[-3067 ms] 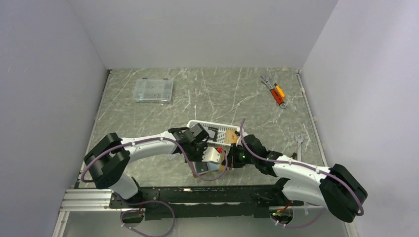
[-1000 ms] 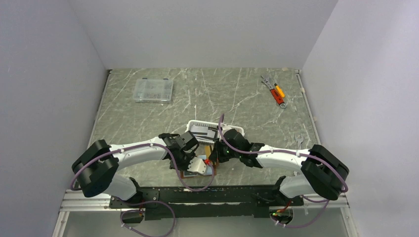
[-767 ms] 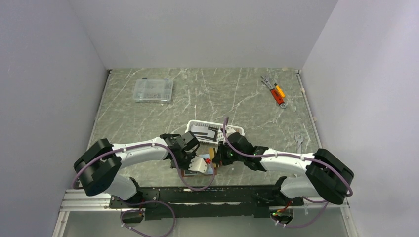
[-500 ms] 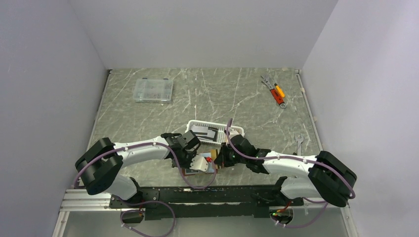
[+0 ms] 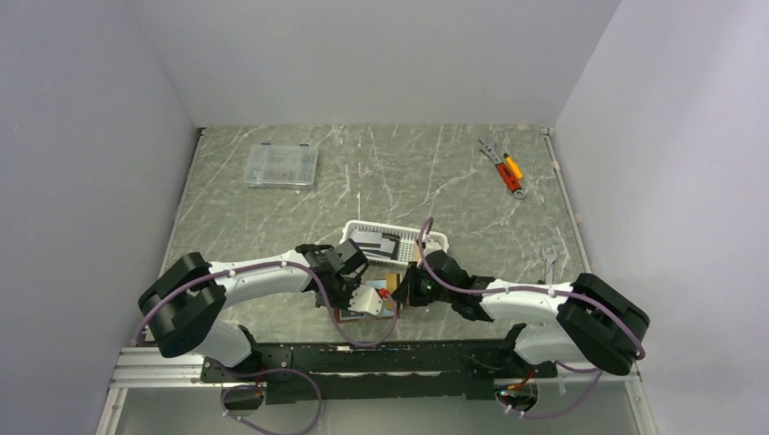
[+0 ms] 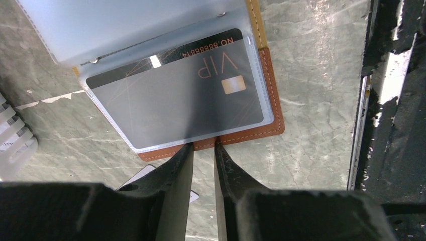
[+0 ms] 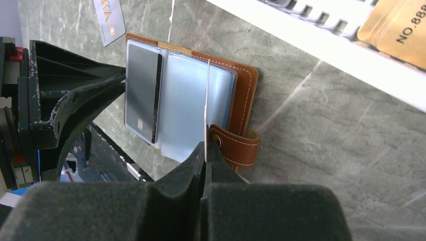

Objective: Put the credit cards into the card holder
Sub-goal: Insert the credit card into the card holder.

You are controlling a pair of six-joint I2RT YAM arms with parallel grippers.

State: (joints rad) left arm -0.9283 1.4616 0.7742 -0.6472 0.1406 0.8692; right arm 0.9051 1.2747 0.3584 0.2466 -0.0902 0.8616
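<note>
Marble table point(image 6: 311, 60): black card point(image 6: 176, 100) reads VIP; right gripper point(image 7: 205, 150) pinches a gold card point(image 7: 207, 100); left gripper point(image 6: 202, 145) unclear.

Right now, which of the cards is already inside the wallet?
The black VIP card, behind a clear sleeve of the open brown wallet. One gold card lies in the white basket, a pale card on the table.

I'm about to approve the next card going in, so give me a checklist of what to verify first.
1. Card holder lying open: ok.
2. Black VIP card in its sleeve: ok.
3. Right hand shut on a gold card: ok.
4. Left hand pressing the holder's leather edge down: cannot tell; its tips sit at that edge.
5. Next card in a hand: ok; gold card is in the right hand.
</note>
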